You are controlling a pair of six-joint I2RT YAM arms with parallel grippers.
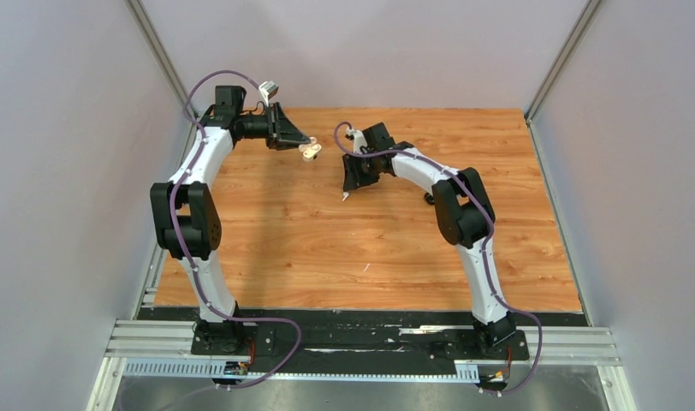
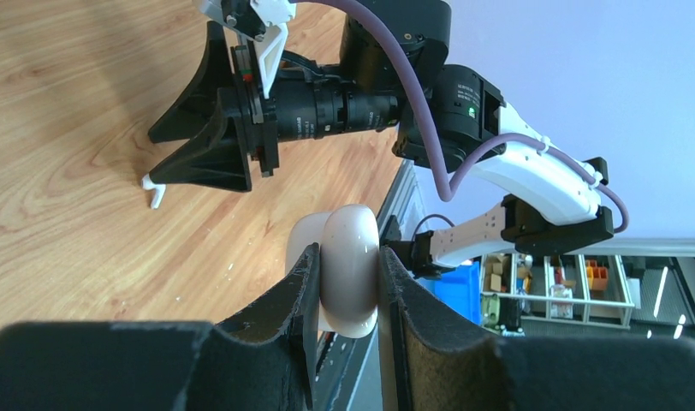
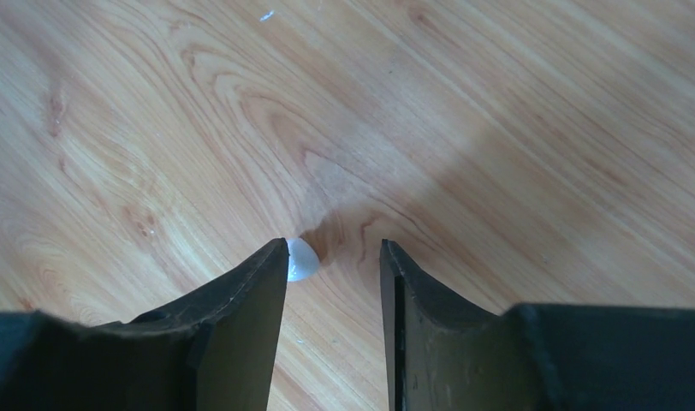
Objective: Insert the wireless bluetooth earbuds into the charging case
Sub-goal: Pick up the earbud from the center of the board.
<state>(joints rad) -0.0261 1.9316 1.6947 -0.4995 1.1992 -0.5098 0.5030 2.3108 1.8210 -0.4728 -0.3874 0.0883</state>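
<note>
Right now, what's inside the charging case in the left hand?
Only the cream outer shell of the charging case shows, clamped in the left hand. Its interior is hidden in the wrist view and too small overhead.

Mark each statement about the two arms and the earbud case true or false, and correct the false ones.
1. The left gripper clamps a cream charging case between its fingers. True.
2. The charging case lies flat on the table. False: it is held in the left gripper.
3. The right gripper has its fingers apart. True.
4. A black earbud sits at a right fingertip. False: the earbud there is white.
</note>
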